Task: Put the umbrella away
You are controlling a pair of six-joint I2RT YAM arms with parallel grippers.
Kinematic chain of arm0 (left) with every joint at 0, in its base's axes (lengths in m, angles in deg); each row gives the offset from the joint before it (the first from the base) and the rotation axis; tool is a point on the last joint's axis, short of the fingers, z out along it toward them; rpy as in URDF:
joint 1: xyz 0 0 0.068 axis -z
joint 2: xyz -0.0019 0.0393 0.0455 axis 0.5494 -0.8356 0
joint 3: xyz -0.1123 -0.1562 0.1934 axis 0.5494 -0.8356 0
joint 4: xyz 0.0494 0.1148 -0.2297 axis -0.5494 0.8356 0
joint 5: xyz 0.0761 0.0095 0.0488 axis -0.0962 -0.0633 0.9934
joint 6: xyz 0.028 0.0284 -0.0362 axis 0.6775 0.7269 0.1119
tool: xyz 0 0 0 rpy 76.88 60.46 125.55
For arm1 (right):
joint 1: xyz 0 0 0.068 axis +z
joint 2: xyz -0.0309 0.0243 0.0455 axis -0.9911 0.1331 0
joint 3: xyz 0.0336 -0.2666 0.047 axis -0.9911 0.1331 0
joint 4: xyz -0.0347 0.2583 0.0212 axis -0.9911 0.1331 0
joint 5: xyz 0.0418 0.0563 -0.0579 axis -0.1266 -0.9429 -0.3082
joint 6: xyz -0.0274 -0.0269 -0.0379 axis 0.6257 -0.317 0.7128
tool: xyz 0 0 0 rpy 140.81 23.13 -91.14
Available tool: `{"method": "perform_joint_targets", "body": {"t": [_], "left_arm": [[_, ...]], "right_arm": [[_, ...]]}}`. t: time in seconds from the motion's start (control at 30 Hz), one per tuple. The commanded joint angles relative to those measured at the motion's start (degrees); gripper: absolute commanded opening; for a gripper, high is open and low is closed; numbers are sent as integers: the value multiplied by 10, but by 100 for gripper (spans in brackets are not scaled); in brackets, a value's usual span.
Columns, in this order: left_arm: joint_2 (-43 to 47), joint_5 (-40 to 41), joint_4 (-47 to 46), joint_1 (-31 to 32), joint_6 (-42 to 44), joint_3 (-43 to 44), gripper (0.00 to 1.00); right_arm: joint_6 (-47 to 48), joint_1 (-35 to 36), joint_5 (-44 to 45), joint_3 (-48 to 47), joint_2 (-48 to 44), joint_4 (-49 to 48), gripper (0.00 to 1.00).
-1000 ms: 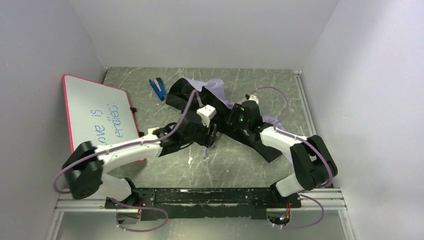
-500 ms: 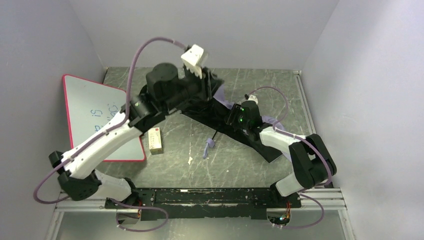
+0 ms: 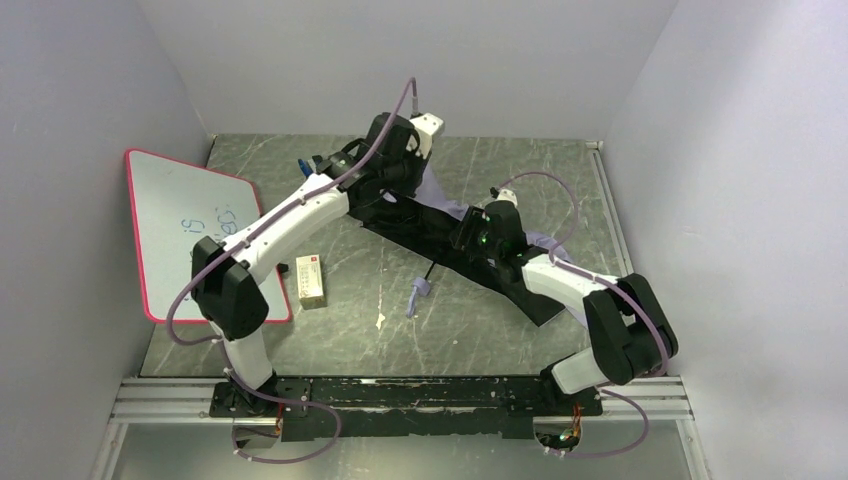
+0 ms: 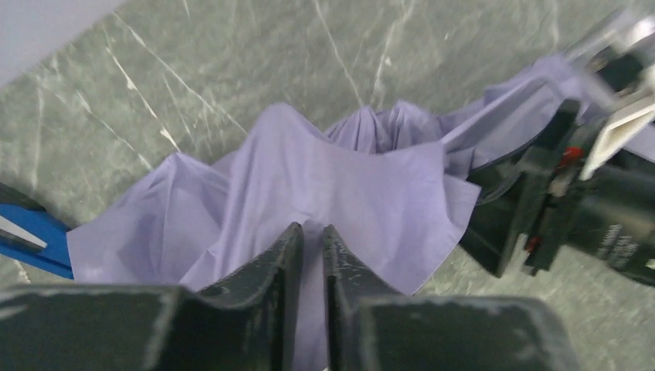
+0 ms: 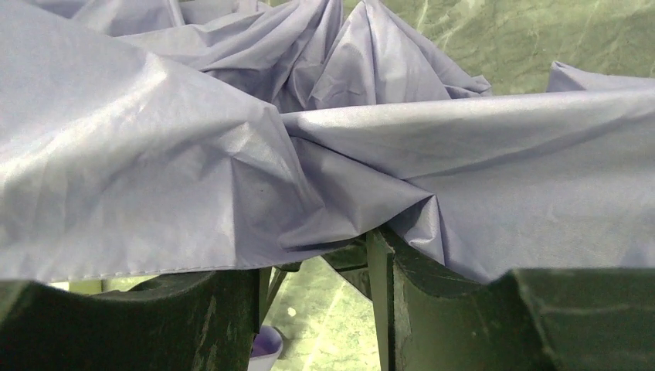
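Note:
The umbrella (image 3: 437,188) lies partly collapsed at the back middle of the table, pale lavender fabric over a black underside. Its lavender handle (image 3: 418,294) points toward the front on a thin black shaft. My left gripper (image 3: 398,190) reaches over its back part. In the left wrist view the jaws (image 4: 313,229) are nearly together, with a fold of the umbrella's fabric (image 4: 347,178) between them. My right gripper (image 3: 465,235) sits at the umbrella's right side. Its fingers (image 5: 313,259) stand apart beneath draped fabric (image 5: 232,139), with the table and the handle (image 5: 266,348) showing between them.
A red-framed whiteboard (image 3: 200,235) leans at the left wall. A small white box (image 3: 311,279) lies beside its front corner. A blue tool (image 4: 31,243) lies against the umbrella's left edge. Grey walls close in the table on three sides.
My left arm swung from the front middle of the table up and over to the umbrella's back, uncovering the white box. Its jaws narrowed onto fabric. The right arm stayed put.

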Motion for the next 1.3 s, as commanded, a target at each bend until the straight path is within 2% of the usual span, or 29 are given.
{"method": "perform_joint_targets", "body": {"t": [0.0, 0.2, 0.33, 0.7, 0.8, 1.0, 1.1, 1.27], "left_arm": [[-14, -36, -9, -12, 15, -35, 16], [-51, -118, -100, -13, -10, -106, 7], [-82, -157, -172, -13, -37, -142, 5], [-169, -205, -221, -13, -67, -141, 5], [-147, -202, -205, -14, -62, -128, 14], [-36, -189, -170, -28, -40, -101, 36], [11, -193, -153, -46, -26, -89, 43], [58, -173, -145, -105, -17, -104, 48]], "right_arm": [[14, -3, 5, 8, -18, 17, 51], [14, -3, -8, 6, -13, 18, 51], [14, -3, -15, 2, -2, 17, 51], [27, -3, -42, -15, 5, 28, 52], [42, -5, -37, -29, -27, 60, 52], [76, -11, -20, -72, -135, 167, 56], [93, -14, 15, -95, -189, 216, 59], [120, -18, 113, -117, -263, 263, 62]]}}
